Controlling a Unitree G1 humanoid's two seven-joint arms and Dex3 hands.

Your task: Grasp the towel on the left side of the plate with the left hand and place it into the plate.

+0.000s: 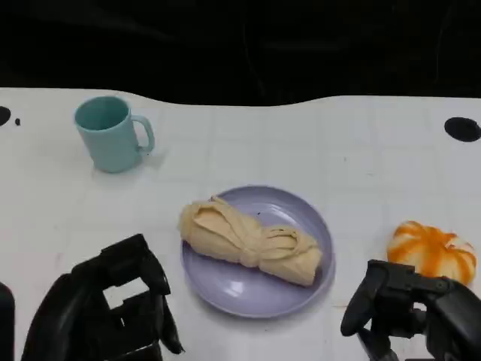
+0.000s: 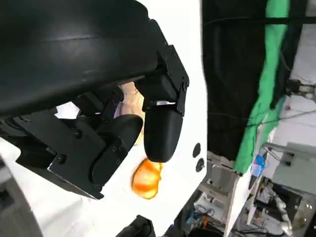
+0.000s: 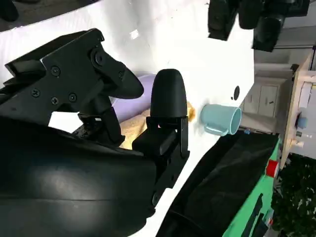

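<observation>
A tan, twisted towel (image 1: pixel 248 241) lies across the lavender plate (image 1: pixel 301 210) in the middle of the white table. My left hand (image 1: pixel 120 301) hangs at the lower left, just left of the plate, fingers closed and holding nothing. My right hand (image 1: pixel 409 308) sits at the lower right, apart from the plate, with nothing in it. In the left wrist view, a sliver of the towel (image 2: pixel 129 94) peeks past my left hand's fingers (image 2: pixel 160 133). The right wrist view has the towel (image 3: pixel 129 129) and plate (image 3: pixel 140 91) behind my right hand's fingers (image 3: pixel 168 94).
A teal mug (image 1: pixel 111 134) stands at the back left, also in the right wrist view as the mug (image 3: pixel 219 118). An orange-and-white pumpkin (image 1: pixel 432 252) sits right of the plate, just above my right hand, and shows as the pumpkin (image 2: pixel 147 178).
</observation>
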